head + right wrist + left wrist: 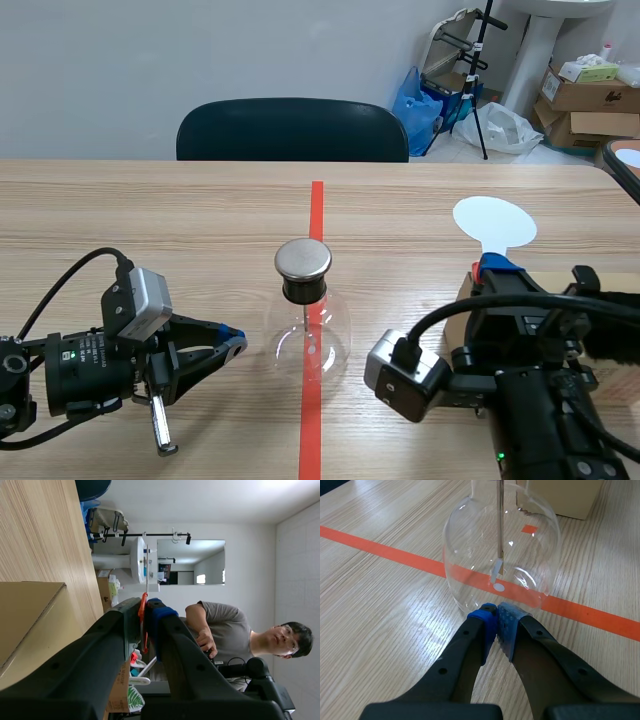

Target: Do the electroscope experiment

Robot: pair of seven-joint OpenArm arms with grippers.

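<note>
Left pincer (496, 611) sits closed beside glass flask (465, 565); right pincer (145, 606) clamps paddle (494, 220).

Black cabled arms (70, 375), blue-padded claws (497, 617), silver cameras (140, 300).

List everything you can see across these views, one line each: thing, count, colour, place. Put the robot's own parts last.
electroscope: one, clear glass with a metal cap, on the tape line in the middle of the table
disc: one, white, on a stem, in the right gripper
box: one, tan cardboard, on the table beside the right gripper
chair: one, dark, behind the table
person: one, grey shirt, beyond the table in the right wrist view
left gripper: black with blue pads, shut, tips at the electroscope's base
right gripper: black with a blue pad, shut on the disc
</note>
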